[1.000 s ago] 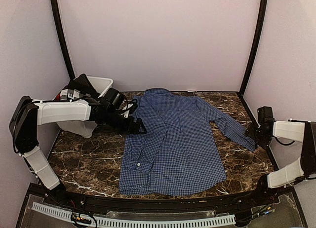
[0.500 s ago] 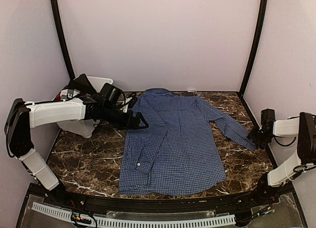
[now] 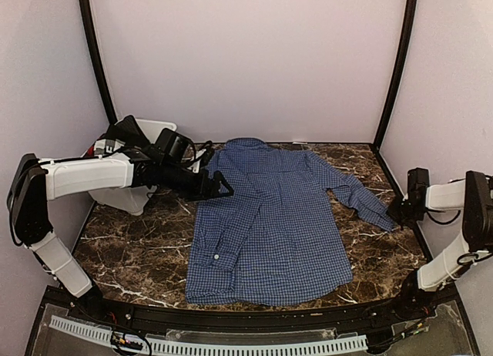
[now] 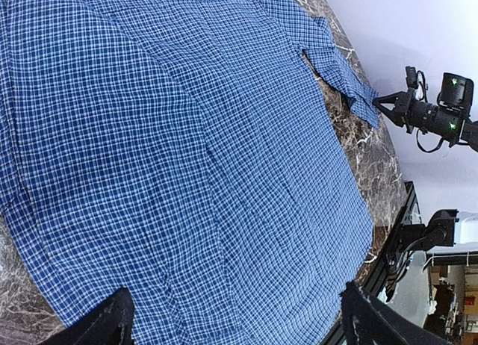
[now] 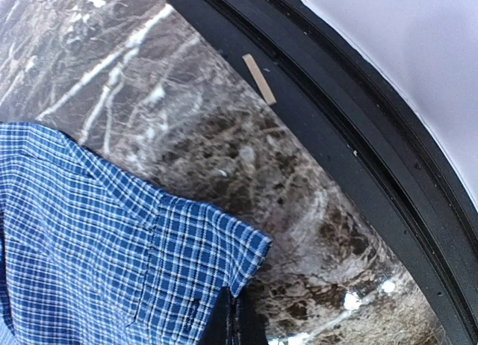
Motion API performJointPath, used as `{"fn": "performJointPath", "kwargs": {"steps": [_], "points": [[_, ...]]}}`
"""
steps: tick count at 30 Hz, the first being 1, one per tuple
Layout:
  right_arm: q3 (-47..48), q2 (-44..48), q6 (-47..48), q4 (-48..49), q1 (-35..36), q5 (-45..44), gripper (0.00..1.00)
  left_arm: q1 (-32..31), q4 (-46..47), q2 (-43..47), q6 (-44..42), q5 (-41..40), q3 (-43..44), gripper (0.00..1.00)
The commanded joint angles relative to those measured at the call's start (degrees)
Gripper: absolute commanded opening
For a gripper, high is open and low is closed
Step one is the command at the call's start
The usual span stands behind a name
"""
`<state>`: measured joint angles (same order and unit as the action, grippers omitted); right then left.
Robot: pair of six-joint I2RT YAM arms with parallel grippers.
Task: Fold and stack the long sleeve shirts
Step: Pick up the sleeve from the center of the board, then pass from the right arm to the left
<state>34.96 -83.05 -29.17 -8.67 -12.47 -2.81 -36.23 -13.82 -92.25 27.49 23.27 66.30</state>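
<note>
One blue checked long sleeve shirt [image 3: 269, 225] lies spread flat on the marble table [image 3: 139, 248], collar toward the back wall. Its left sleeve is folded down along the body and its right sleeve stretches out to the right. My left gripper [image 3: 223, 190] hovers open over the shirt's left shoulder. In the left wrist view the cloth [image 4: 187, 151] fills the space between the wide-apart fingers of that gripper [image 4: 239, 322]. My right gripper [image 3: 394, 212] is shut at the table's right side. The right wrist view shows this gripper [image 5: 235, 319] pinching the corner of the sleeve cuff [image 5: 224, 248].
A white bin [image 3: 166, 126] stands at the back left behind my left arm. The table's black raised rim [image 5: 336, 136] runs close beside the right gripper. Bare marble lies left of the shirt and around the cuff.
My right gripper has closed onto the cuff corner, and the cuff has shifted slightly. My left gripper has drifted a little to the right over the shoulder and stayed open.
</note>
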Motion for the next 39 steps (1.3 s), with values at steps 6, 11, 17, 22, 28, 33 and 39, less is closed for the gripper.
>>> {"fn": "performJointPath", "kwargs": {"steps": [6, 11, 17, 22, 28, 33, 39], "points": [[5.63, 7.87, 5.01, -0.50, 0.07, 7.41, 0.00, -0.23, 2.27, -3.02, 2.53, -0.23, 4.29, 0.95], [8.18, 14.18, 5.88, 0.68, 2.47, 12.61, 0.00, -0.25, 2.90, -4.49, 3.00, 0.49, 5.81, 0.95], [13.08, 15.40, 4.71, 2.28, 13.11, 15.99, 0.00, -0.25, 4.91, -6.36, 3.88, 3.87, 7.48, 0.95], [16.51, 10.60, 0.52, 5.81, 25.75, 16.54, 0.00, -0.20, 7.31, -7.39, 5.30, 6.37, 8.16, 0.95], [22.32, 0.44, -5.00, 12.48, 39.34, 16.34, 0.00, -0.24, 10.73, -8.51, 6.51, 9.45, 7.48, 0.95], [29.46, -9.83, -7.35, 15.11, 46.80, 17.96, 0.00, -0.31, 15.32, -9.35, 7.17, 11.24, 5.14, 0.95], [36.48, -18.32, -8.19, 15.28, 51.92, 19.24, 0.00, -0.47, 21.49, -11.54, 9.47, 12.35, 4.31, 0.94]]}}
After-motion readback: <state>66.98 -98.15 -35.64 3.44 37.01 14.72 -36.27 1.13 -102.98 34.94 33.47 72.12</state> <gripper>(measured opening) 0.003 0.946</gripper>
